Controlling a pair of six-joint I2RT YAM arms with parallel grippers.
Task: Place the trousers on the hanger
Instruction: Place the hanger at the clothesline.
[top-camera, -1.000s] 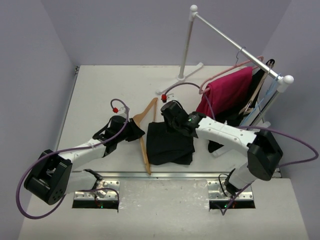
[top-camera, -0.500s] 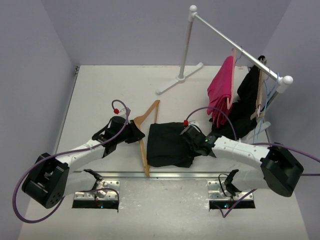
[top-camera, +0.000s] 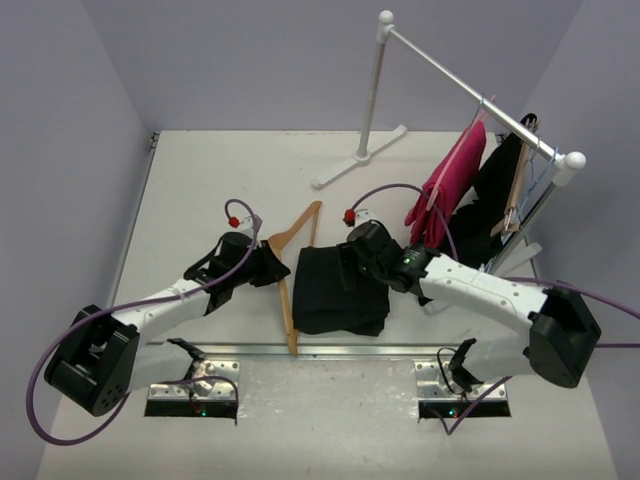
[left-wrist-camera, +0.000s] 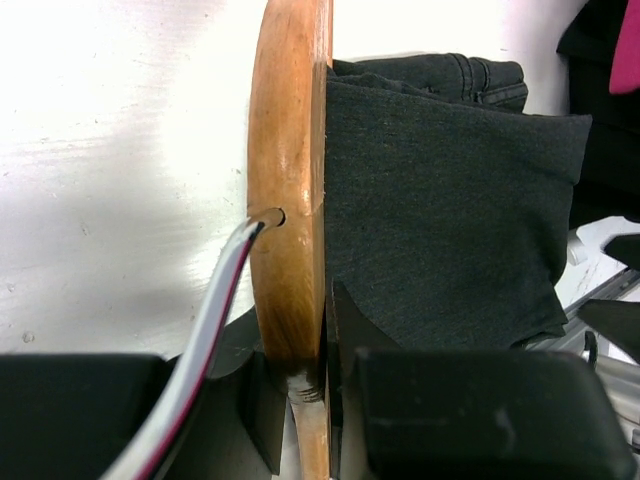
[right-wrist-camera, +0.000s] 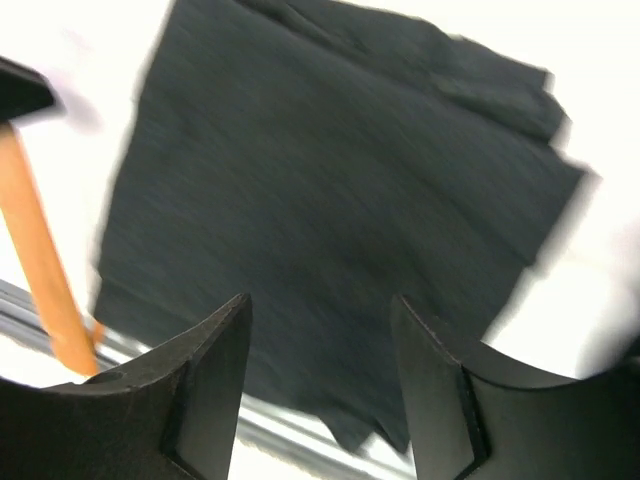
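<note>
The right arm (top-camera: 470, 285) has shifted, jaws apart above the trousers (top-camera: 335, 295).

Table (top-camera: 200, 180) with trousers (top-camera: 335, 295) (folded), wooden hanger (top-camera: 289, 300)

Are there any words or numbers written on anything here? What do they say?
None. No word, number or sign can be read in any view.
The trousers are plain black, the hanger is bare wood, and the pink garment shows no label.
</note>
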